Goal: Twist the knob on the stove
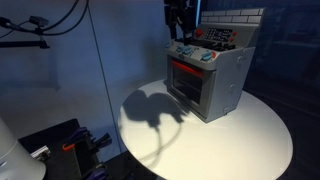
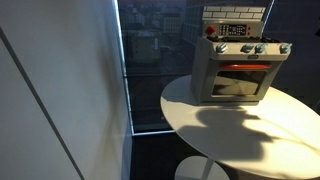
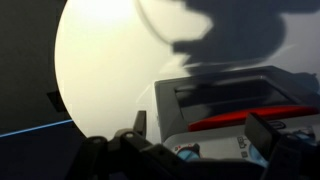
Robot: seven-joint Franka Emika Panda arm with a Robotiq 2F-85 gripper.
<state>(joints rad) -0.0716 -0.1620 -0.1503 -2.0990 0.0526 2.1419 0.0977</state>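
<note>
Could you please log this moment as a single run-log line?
phase: pre-grasp | gripper: open, above knobs, none gripped | stove: on white table, door handle red

No writing is legible from here; the markings on the stove are too blurred to read.

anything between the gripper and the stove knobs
Nothing; in an exterior view the gripper hangs just above the knobs of the stove, only air between.
</note>
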